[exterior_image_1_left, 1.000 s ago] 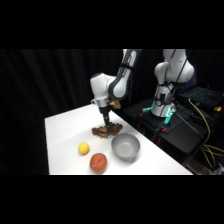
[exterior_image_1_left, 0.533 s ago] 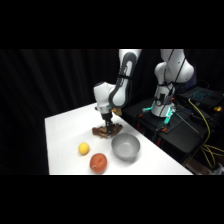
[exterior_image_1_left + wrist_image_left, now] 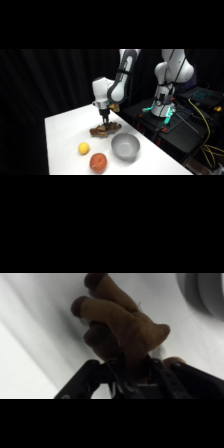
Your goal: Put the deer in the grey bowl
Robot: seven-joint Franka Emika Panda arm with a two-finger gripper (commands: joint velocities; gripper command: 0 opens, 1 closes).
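Since a second ago: gripper [image 3: 106,119] already down at the deer [image 3: 105,129], barely moved; deer shifted a little, bowl and fruits unmoved.

Arm: reaching in from upper right, wrist vertical, gripper pointing straight down at the deer's middle.

Gripper state: black linkage [image 3: 125,381] straddling the deer [image 3: 122,321] in wrist view; fingers hidden behind the brown body, so clenched or released cannot be told.

Deer: lying flat on the white surface [image 3: 65,135], towards its far side, up-left of the grey bowl [image 3: 125,146] and apart from it.

Writing, labels: none legible.

Surroundings: yellow ball [image 3: 83,148] near the front left; red-orange fruit [image 3: 98,162] just left of the bowl; bowl's rim [image 3: 202,294] at upper right in wrist view; the same robot arm's white base on a dark stand beyond the surface.
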